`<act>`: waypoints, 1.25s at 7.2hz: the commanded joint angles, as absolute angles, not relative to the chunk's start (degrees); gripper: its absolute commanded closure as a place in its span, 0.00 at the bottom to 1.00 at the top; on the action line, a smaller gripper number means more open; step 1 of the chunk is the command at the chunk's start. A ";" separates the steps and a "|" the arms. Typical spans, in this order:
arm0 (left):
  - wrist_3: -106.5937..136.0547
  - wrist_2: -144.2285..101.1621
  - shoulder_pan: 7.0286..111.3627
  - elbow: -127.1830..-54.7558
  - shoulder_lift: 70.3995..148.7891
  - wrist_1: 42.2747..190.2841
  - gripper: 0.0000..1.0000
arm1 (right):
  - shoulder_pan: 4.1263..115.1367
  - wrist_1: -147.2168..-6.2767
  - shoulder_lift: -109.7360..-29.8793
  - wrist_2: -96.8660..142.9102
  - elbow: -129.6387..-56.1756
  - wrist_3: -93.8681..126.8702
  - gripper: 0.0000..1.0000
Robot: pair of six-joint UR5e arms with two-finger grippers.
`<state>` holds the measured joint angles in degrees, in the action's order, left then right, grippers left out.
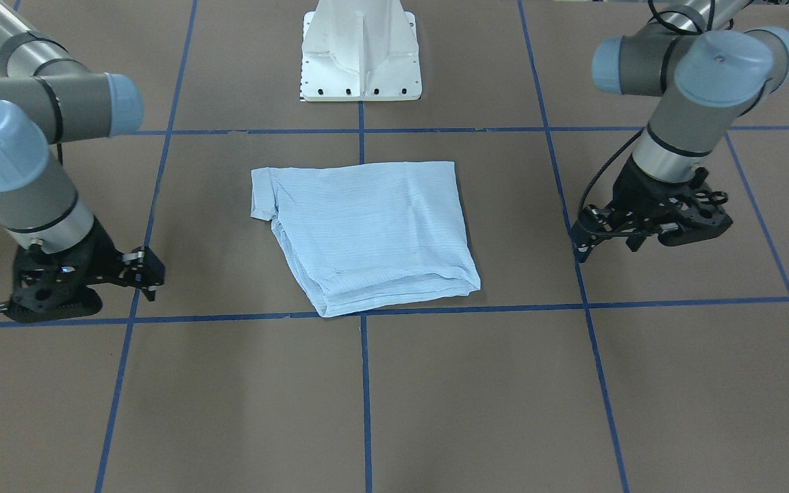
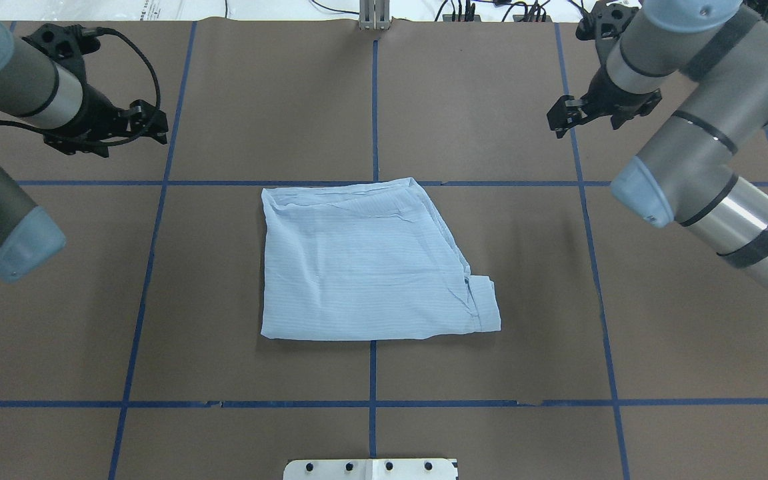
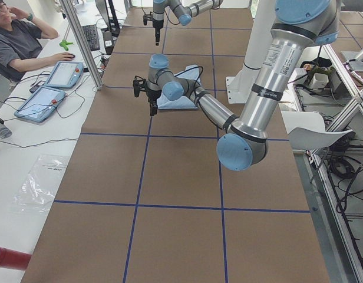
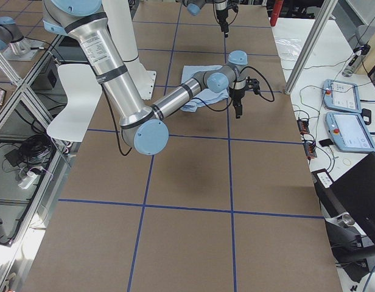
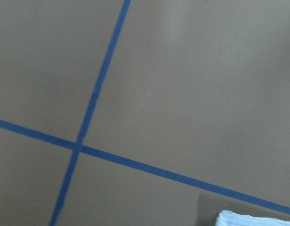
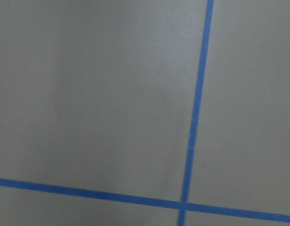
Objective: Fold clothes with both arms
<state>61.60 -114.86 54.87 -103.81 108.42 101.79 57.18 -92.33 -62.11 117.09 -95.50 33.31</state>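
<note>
One shirt [image 2: 357, 267], pale blue and finely striped, folded into a flat, roughly four-sided packet at the middle of the brown bench [image 2: 257, 100]. Right edge slanted, with one small flap [image 2: 484, 303] sticking out at the near right corner. Laid across the centre line of the blue tape grid [image 2: 373, 100].

Two tools, both well apart from the shirt and toward the far side. Left tool [image 2: 154, 125] at far left, right tool [image 2: 561, 120] at far right, each pointed down at the bench over a tape line. Tips wide apart on both, nothing gripped in either. Two arms behind them: left arm [image 2: 17, 93] and right arm [image 2: 691, 133], grey with light-blue caps.

One white pedestal base [image 1: 360, 61] at the near edge, centred.

Beyond the far edge, one seated person [image 3: 16, 44] and two tablets [image 3: 63, 73].
</note>
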 commanded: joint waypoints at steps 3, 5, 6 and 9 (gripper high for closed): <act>24.37 -122.67 72.36 -105.12 93.91 101.86 0.00 | 73.10 -98.35 -71.87 129.80 -97.56 10.82 0.00; 21.89 -130.57 83.21 -101.61 93.17 101.87 0.00 | 73.57 -98.26 -72.68 129.39 -96.86 11.42 0.00; 21.71 -131.56 84.89 -101.51 92.29 105.00 0.00 | 73.56 -98.26 -74.16 129.29 -97.90 11.34 0.00; 21.71 -128.50 84.90 -92.56 88.52 112.41 0.00 | 75.14 -98.35 -77.68 129.55 -98.26 11.78 0.00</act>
<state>21.88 -129.13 84.77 -95.41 90.52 110.87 74.17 -98.32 -76.14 129.47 -98.17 11.69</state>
